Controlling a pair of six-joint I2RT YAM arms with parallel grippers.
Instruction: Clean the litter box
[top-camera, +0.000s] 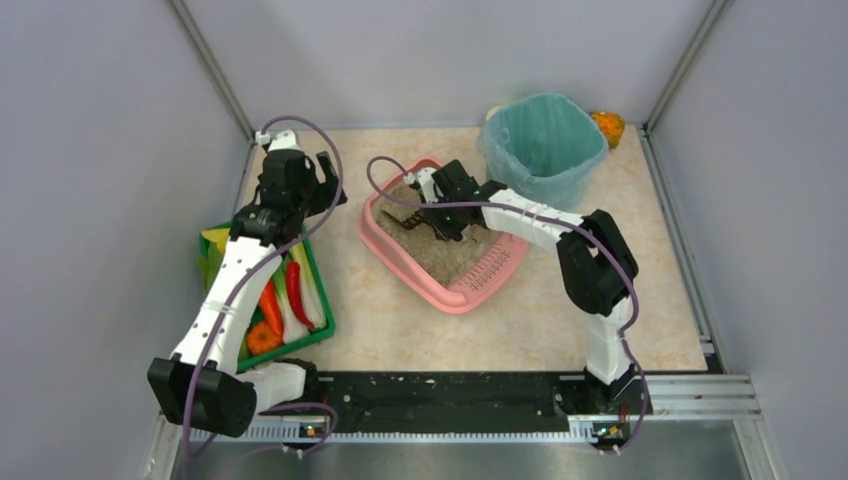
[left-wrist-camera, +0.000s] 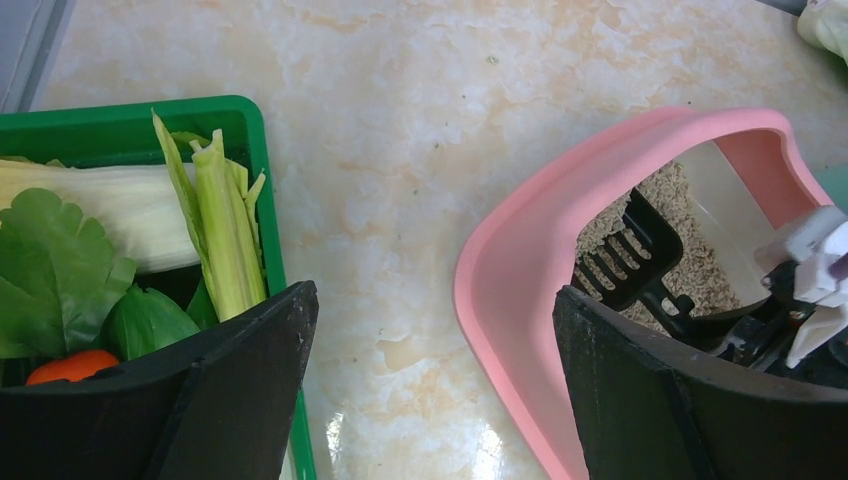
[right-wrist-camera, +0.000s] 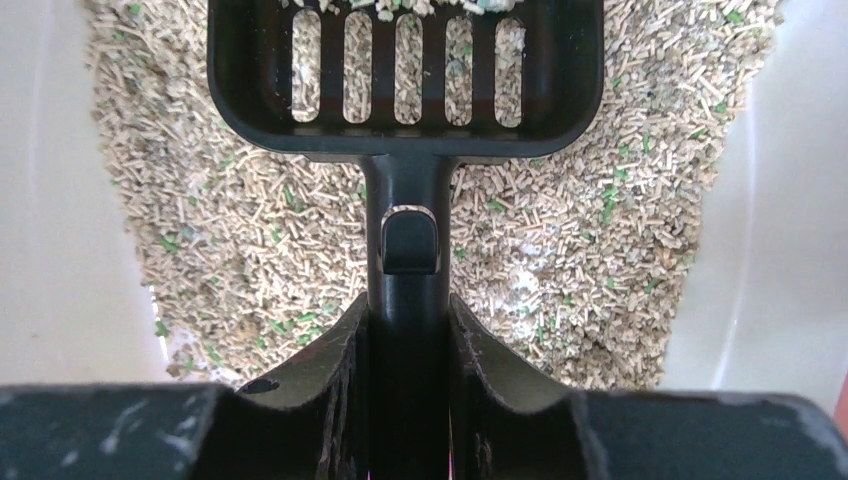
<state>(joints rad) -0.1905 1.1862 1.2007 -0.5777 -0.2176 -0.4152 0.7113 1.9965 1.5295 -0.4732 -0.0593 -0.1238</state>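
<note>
The litter box (top-camera: 470, 295) sits mid-table, holding beige litter. Only the right wrist view shows pellets in the black slotted scoop (right-wrist-camera: 400, 150), its handle clamped by the right gripper (right-wrist-camera: 408, 322). The left gripper (left-wrist-camera: 435, 335) gapes empty between the box and the green tray (left-wrist-camera: 255, 130) of vegetables

Left arm (top-camera: 225, 295) and right arm (top-camera: 530, 222): white tubular links joined by blocky black joints. A purple cable (top-camera: 298, 118) loops along each. The fingers (left-wrist-camera: 245, 395) are broad, matte black plates; the right fingers (right-wrist-camera: 110, 430) carry pale scuffs.
</note>
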